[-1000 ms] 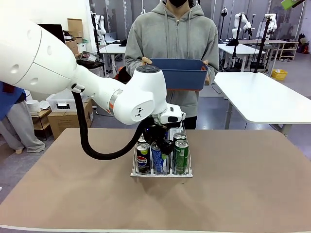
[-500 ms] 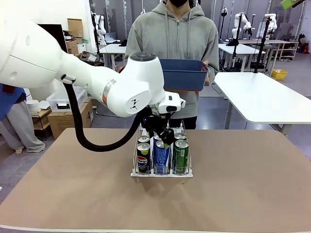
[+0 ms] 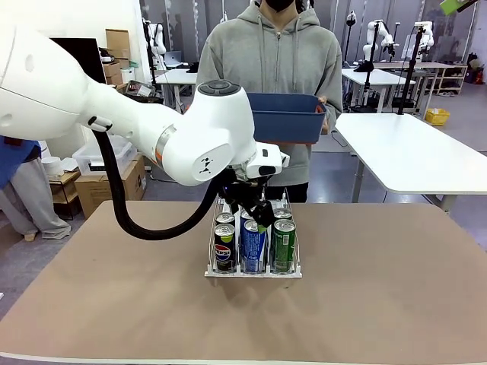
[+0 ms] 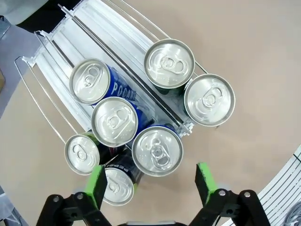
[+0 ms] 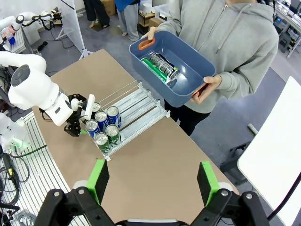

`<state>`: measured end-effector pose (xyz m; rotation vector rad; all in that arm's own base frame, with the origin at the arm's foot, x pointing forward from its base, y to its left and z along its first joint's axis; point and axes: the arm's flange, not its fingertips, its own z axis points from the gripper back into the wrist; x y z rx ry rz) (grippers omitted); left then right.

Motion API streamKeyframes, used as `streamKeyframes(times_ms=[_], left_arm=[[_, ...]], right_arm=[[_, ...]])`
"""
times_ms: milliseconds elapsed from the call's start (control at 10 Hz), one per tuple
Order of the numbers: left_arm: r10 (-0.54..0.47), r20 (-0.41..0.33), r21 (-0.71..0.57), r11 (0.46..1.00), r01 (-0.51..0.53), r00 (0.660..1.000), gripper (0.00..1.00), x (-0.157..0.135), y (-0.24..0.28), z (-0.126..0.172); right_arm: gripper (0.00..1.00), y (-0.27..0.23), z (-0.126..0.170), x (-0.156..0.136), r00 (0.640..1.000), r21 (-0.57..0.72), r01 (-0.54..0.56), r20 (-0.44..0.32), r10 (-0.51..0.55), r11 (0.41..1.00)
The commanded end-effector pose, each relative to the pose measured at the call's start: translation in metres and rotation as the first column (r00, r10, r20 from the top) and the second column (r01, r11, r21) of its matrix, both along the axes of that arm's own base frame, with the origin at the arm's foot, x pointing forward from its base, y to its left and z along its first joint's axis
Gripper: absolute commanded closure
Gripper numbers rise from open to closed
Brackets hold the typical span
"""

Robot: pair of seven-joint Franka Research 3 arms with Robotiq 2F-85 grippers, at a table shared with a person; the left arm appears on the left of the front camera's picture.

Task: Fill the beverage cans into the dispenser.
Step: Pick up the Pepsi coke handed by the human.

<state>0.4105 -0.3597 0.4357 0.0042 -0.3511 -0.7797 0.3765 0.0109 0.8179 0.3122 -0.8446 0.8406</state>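
Seven beverage cans (image 4: 114, 121) are seen upright in the dispenser (image 3: 253, 272) on the tabletop (image 3: 380, 296). The left gripper (image 3: 256, 211) is held just above the front blue can (image 3: 253, 245), spread wide and empty. The right gripper (image 5: 153, 181) is likewise spread wide, nothing held.

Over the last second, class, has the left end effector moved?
Yes: the left end effector has risen, farther from the dispenser and its white base edge.
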Motion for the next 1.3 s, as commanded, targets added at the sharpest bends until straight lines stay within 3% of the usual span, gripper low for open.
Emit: streamKeyframes(times_ms=[0, 400, 600, 800, 1000, 1200], left_arm=[[-0.006, -0.007, 0.009, 1.000, 0.006, 1.000, 0.00, 0.005, -0.001, 0.003], [0.000, -0.003, -0.002, 1.000, 0.000, 1.000, 0.00, 0.003, -0.002, 0.001], [-0.033, -0.045, -0.073, 0.997, 0.030, 0.998, 0.00, -0.008, 0.023, 0.027], [-0.079, 0.020, -0.132, 0.988, 0.080, 0.997, 0.00, -0.007, 0.056, 0.063], [-0.149, 0.025, -0.156, 0.976, 0.151, 0.989, 0.00, -0.003, 0.082, 0.104], [-0.268, 0.039, -0.181, 0.945, 0.271, 0.963, 0.00, 0.007, 0.126, 0.176]], right_arm=[[0.00, 0.000, -0.002, -0.001, 1.000, 0.002, -0.002, -0.003, 0.002, 1.000], [0.00, 0.000, -0.002, -0.001, 1.000, 0.002, -0.002, -0.003, 0.002, 1.000], [0.00, 0.000, -0.002, -0.001, 1.000, 0.002, -0.002, -0.003, 0.002, 1.000], [0.00, 0.000, -0.002, -0.001, 1.000, 0.002, -0.002, -0.003, 0.002, 1.000], [0.00, 0.000, -0.002, -0.001, 1.000, 0.002, -0.002, -0.003, 0.002, 1.000], [0.00, 0.000, -0.002, -0.001, 1.000, 0.002, -0.002, -0.003, 0.002, 1.000]])
